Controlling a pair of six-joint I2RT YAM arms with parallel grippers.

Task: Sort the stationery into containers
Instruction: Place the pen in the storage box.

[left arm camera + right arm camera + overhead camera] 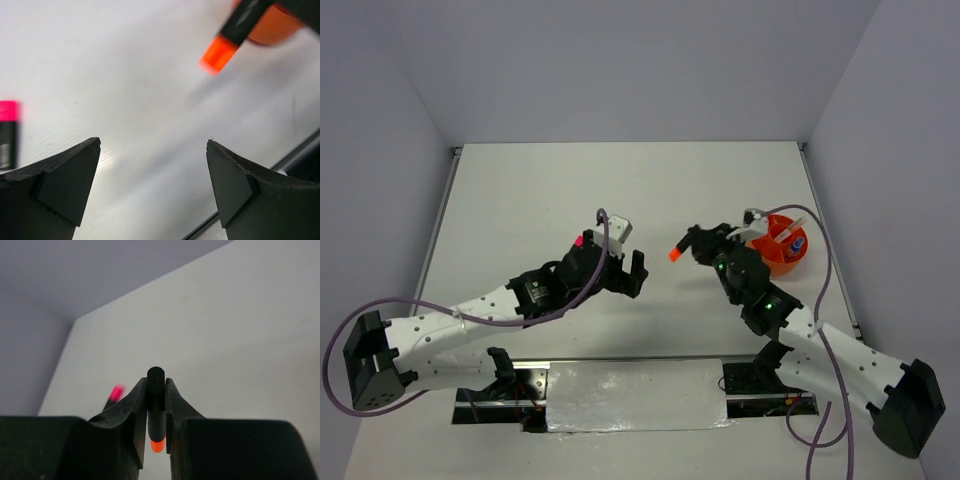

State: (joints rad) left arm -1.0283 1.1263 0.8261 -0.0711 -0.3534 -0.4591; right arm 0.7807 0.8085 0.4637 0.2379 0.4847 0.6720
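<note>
Orange-capped highlighter [676,252], one: long axis near level, cap toward 8 o'clock, held above the bench [540,190] at 9 o'clock of the orange bowl [782,262]. Right hand [156,382]: pressed tight on its black barrel. Left hand [153,141]: spread wide, holding nothing. Pink-capped highlighter [7,131], one, at 9 o'clock of the left hand. Bowl, one, with a blue-capped bottle [798,242] inside.

I see black highlighter with orange cap [675,255] pinched in my right gripper [692,246], lifted, cap pointing left, black highlighter with pink cap [579,240] well left of it, round orange bowl [786,266] at the right, blue-capped bottle [798,241] inside.
</note>
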